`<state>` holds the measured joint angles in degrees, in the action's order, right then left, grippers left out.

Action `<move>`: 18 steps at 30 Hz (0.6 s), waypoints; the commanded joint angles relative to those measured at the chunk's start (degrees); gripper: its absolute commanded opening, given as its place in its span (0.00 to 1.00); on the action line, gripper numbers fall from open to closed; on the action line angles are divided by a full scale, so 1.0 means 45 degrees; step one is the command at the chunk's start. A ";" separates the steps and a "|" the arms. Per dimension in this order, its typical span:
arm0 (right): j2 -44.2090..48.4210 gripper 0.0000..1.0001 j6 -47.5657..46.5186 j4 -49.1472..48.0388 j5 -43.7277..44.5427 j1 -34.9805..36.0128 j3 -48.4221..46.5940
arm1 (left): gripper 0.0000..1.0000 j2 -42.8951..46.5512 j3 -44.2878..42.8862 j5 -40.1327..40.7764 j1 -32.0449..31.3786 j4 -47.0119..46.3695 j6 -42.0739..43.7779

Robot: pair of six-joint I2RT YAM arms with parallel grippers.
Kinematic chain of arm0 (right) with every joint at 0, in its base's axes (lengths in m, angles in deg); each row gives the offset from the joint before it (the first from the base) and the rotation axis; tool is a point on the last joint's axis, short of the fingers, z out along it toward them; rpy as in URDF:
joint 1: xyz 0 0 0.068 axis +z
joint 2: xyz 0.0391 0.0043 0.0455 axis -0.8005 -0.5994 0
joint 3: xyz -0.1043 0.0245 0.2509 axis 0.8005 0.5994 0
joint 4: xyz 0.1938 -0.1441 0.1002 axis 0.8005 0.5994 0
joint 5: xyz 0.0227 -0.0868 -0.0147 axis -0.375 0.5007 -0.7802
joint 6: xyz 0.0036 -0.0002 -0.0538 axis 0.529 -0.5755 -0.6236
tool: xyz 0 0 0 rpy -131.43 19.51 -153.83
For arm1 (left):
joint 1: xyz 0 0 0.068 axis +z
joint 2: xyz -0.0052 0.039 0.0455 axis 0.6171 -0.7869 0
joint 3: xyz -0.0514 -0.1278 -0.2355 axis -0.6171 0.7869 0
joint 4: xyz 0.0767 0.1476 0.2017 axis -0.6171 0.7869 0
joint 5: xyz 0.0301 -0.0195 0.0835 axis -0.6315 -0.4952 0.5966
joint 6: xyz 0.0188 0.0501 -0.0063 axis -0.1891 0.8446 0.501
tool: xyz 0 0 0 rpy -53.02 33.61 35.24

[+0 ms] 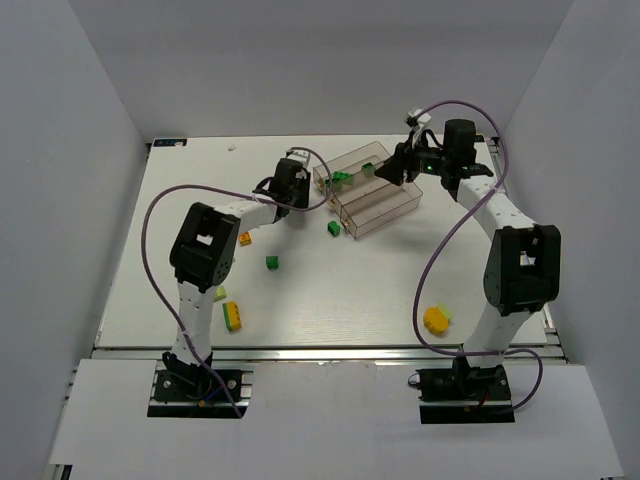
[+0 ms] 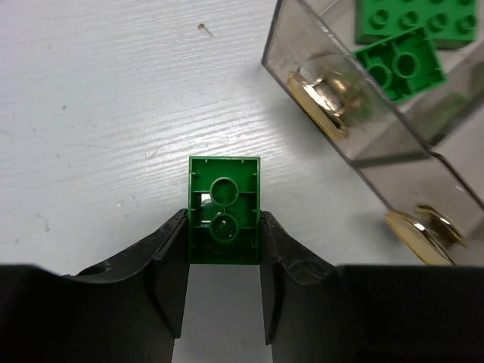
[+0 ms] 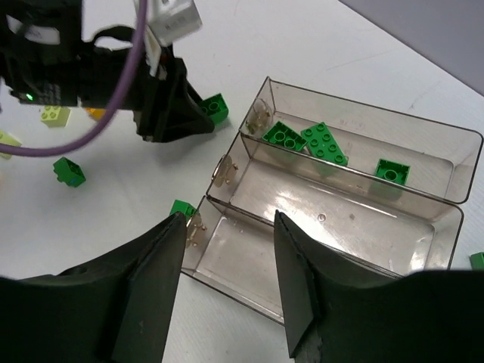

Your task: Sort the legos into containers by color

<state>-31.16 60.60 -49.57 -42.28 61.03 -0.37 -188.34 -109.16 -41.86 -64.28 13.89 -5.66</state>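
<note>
Nearest the arm bases, well on the near side of the clear, brownish-tinted three-trough plastic tray [image 1: 385, 205], a yellow studded plastic brick [image 1: 436, 318] lies off to the right and a yellow-green and orange studded piece [image 1: 232, 315] off to the left. Closer to the tray on its left, a small dark green brick [image 1: 271, 262] and a small orange brick [image 1: 244, 238] sit apart on the white table [image 1: 330, 300], and another green brick [image 1: 334, 228] rests just beside the tray's near-left corner. At the tray's left end the left gripper [image 2: 224, 227] is clenched on a green two-stud brick [image 2: 224, 198] — its black fingers [image 2: 170, 249] press both long sides, and the brick's hollow side faces the wrist camera, near the tray's end wall but apart from it. Over the tray the right gripper [image 3: 231, 219] hangs released, jaws spread wide with nothing between them. In the tray's farthest trough — the one away from the arm bases — three green studded bricks [image 3: 325, 144] lie in a row
</note>
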 commanded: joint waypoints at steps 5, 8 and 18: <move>0.0765 0.39 -0.0983 0.0952 -0.0111 -0.0106 0.0614 | 0.12 0.2921 0.0493 -0.1937 0.0074 -0.0613 -0.0744; 0.1018 0.18 -0.0983 0.0973 -0.0111 -0.0086 0.1023 | 0.13 0.3019 0.0201 -0.2386 0.0074 -0.0613 -0.1057; 0.1799 0.13 -0.1490 0.1383 0.0181 -0.0086 0.1766 | 0.20 0.1653 -0.1596 -0.3131 0.0074 -0.1003 -0.2366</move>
<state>-26.44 55.58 -43.58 -41.69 61.01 6.93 -179.43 -113.31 -54.16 -64.08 10.57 -13.57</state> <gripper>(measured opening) 0.120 0.464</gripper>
